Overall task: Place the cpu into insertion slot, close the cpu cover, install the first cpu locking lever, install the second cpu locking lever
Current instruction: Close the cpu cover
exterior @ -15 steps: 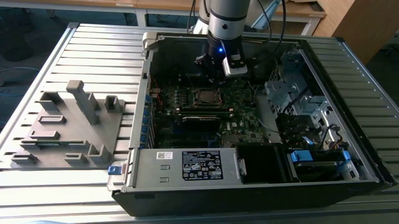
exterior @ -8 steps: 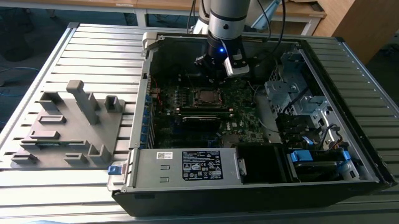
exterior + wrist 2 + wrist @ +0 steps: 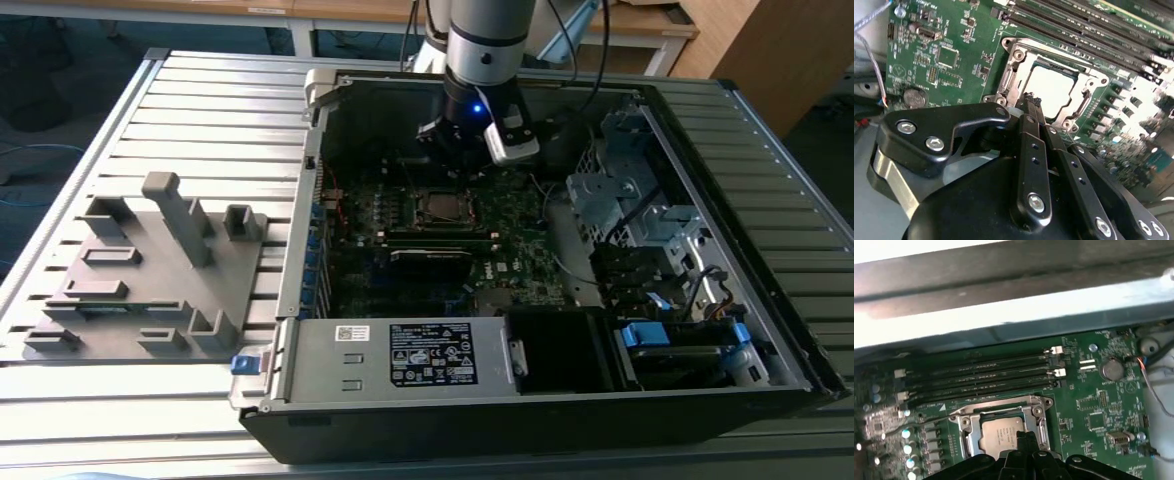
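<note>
1. Silver-grey metal is my first read: the small flat square cpu lies level in the dark, silver-rimmed insertion slot. I judge the seating step done.
2. The thin silvery windowed cpu cover lies flat around the chip and its cut-out frames the chip's top. That is why only the middle of the metal shows, and I call the cover closed.
3. The black two-fingered gripper is clenched. Its long fingers press side by side and I see nothing between them.
4. In both wrist views the tips sit at the socket's edge, just beside the cover's frame. I can't tell whether they touch it. Pinched like that they make one narrow point, which I judge suits working thin lever wire, not carrying a part.
5. I can't tell from here whether either locking lever is latched.
6. In the exterior view, the grey arm drops in from twelve o'clock into the open black computer case. The case lies on its side, so the green motherboard faces up at the tool.
7. In that view the gripper hangs at about twelve o'clock of the socket, close above it.
8. Long black memory slots run alongside the socket, which leaves tight room on that flank.
9. At nine o'clock of the case, a grey moulded fixture tray rests on the slatted aluminium table, well apart from the gripper. I judge it is parked there to keep parts outside the chassis.
</note>
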`<state>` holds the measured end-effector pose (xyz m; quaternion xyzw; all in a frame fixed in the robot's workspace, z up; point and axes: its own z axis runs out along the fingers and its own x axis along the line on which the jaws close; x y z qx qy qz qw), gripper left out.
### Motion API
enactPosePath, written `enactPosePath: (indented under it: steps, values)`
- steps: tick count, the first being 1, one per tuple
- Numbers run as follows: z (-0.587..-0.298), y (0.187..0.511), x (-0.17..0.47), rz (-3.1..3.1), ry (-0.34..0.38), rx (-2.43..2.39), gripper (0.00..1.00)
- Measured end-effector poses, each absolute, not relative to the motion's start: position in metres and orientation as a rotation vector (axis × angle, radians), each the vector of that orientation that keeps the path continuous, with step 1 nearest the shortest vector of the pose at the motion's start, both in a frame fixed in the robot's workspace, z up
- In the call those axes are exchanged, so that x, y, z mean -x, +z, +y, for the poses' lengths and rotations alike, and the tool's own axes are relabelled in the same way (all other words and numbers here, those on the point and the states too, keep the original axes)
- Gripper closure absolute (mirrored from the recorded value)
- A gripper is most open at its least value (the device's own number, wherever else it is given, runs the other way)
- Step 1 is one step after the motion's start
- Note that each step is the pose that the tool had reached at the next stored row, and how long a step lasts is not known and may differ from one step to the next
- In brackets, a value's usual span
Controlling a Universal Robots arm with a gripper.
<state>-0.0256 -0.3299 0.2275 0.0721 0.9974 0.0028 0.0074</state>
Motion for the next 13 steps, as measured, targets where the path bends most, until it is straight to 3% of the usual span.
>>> enactPosePath:
  steps: [13]
  values:
    - [-0.331, 0.222, 0.037, 3.125, 0.010, -0.117, 0.89]
